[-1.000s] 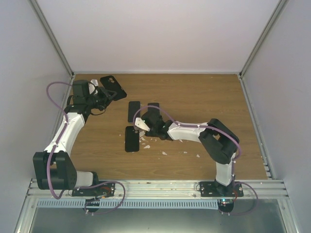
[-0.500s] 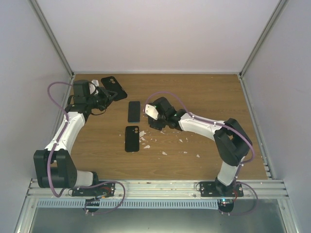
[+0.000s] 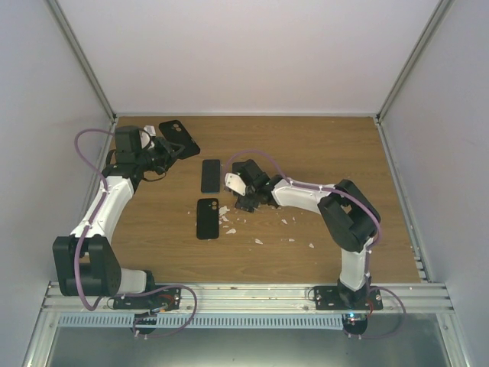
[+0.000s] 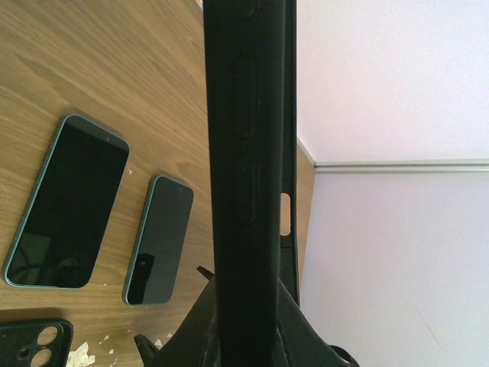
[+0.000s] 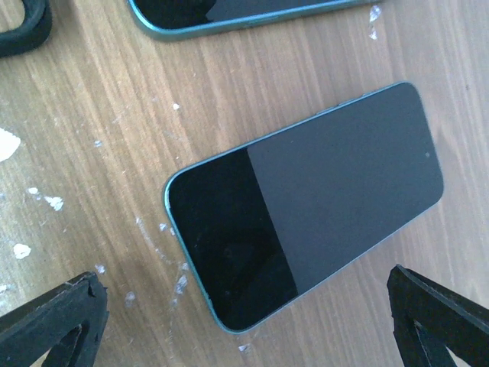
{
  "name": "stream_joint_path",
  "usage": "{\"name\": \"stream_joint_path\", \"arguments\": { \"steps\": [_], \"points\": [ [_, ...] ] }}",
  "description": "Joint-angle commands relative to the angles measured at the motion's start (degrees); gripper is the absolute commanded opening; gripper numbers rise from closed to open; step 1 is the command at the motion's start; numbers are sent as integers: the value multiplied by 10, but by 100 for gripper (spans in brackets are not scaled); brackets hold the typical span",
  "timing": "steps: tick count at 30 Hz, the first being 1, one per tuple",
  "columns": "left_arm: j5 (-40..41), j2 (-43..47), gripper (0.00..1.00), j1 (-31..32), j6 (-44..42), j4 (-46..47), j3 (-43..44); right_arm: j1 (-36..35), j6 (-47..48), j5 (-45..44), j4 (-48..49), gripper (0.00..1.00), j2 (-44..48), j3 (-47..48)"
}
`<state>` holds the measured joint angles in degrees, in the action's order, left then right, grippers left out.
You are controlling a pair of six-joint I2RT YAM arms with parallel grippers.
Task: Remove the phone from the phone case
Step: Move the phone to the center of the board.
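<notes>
1. The phone (image 5: pixel 306 206) lies flat on the desk (image 3: pixel 321 153), dark screen up, with a thin teal rim. It fills the centre of the right wrist view, set at a slant.
2. The right gripper (image 5: pixel 241 306) hangs over this phone with its jaws spread wide. One black tip shows in the lower left corner of that view and the other in the lower right, and neither touches the phone.
3. In the top view this gripper sits just left of the frame's centre and its arm covers the phone.
4. The black phone case (image 3: pixel 177 136) is at the upper left of the top view, off the desk and well apart from the phone.
5. The left gripper (image 3: pixel 162 151) pinches the case at one end. In the left wrist view the case stands edge-on up the middle of the frame, showing its raised side buttons. Whether anything sits inside it cannot be told.
6. A second phone (image 3: pixel 210 175) lies screen up just beside the first one and parallel to it. Its teal edge runs along the top of the right wrist view.
7. A second black case (image 3: pixel 207 218) lies flat below that phone in the top view, with its camera cut-outs showing.
8. White scraps (image 3: pixel 258 241) are strewn over the wood near the frame's centre.
</notes>
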<state>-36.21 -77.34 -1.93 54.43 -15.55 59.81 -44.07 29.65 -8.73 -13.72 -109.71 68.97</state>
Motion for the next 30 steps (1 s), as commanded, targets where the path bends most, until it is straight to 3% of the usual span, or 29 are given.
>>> {"name": "stream_joint_path", "arguments": {
  "steps": [1,30],
  "points": [
    [-13,1,0,-3,-3,37,6,3,-1,-11,8,100,-14,26],
    [-16,-4,0,-4,2,42,3,15,18,-40,18,100,-64,61]
  ]
}}
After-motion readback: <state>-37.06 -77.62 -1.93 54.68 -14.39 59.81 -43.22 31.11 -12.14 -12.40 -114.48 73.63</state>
